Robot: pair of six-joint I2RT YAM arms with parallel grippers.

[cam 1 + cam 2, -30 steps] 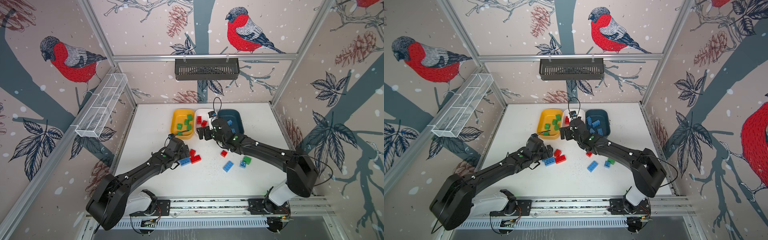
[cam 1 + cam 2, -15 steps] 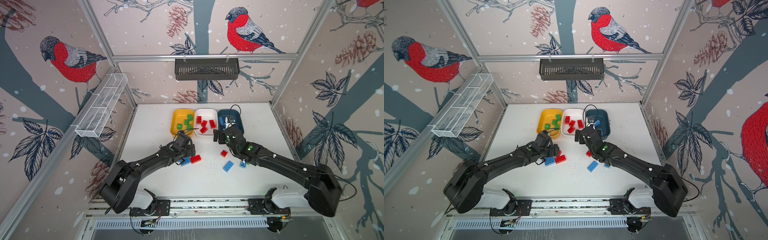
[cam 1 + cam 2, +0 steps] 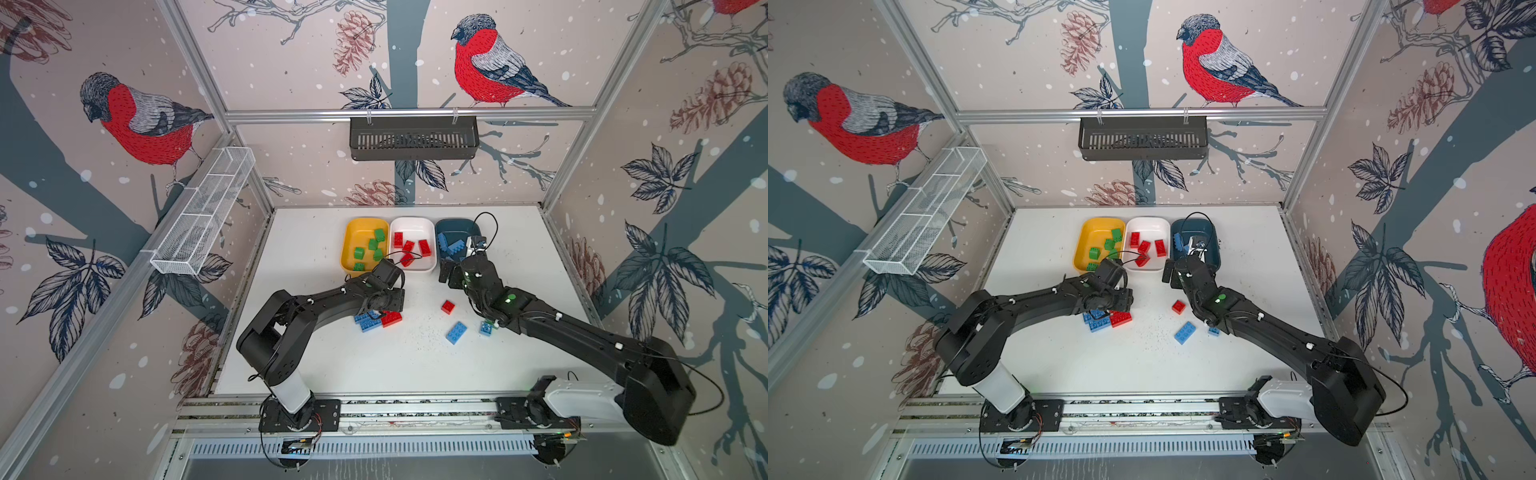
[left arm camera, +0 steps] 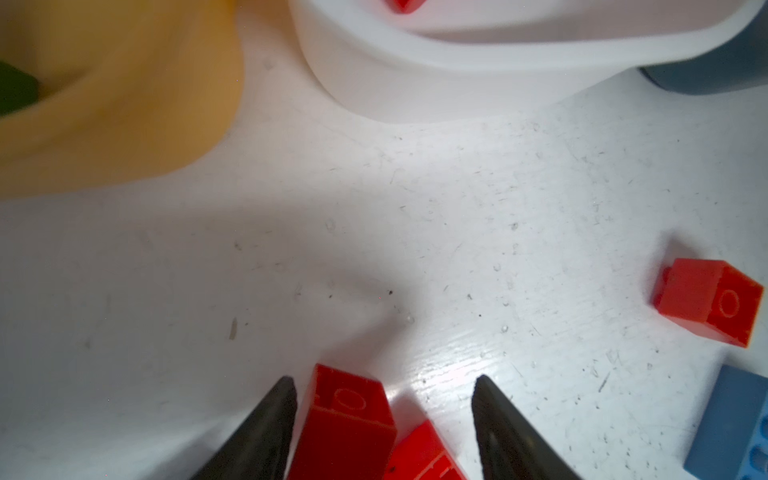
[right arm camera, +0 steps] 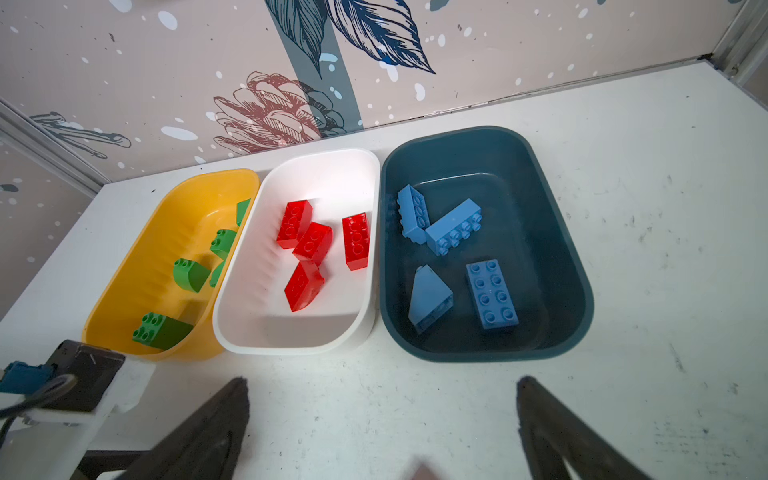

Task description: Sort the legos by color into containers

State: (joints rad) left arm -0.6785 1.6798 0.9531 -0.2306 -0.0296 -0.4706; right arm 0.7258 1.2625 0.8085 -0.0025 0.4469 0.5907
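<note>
in both top views we are seeing the left gripper hanging low over a knot of pieces on the table, where a red brick is touching blue bricks. the right gripper is hovering just before the teal tub. a red square and a blue slab are lying loose nearby. the yellow tub is holding greens and the white tub reds.

in the left wrist view the fingers are standing about half open, straddling a red block. one pad is lying just beside it and the other is standing apart, so nothing is clamped yet. another red piece, the red brick as we are reading it, is touching its side. we are judging the block light, rigid and glossy, so liable to skid. its flat side walls, not the face with the ring mark, are looking like the place to pinch.

in the right wrist view the fingers are spread wide with nothing between them. they are facing three smooth, round-cornered tubs in a close row, with blues lying in the teal one.
</note>
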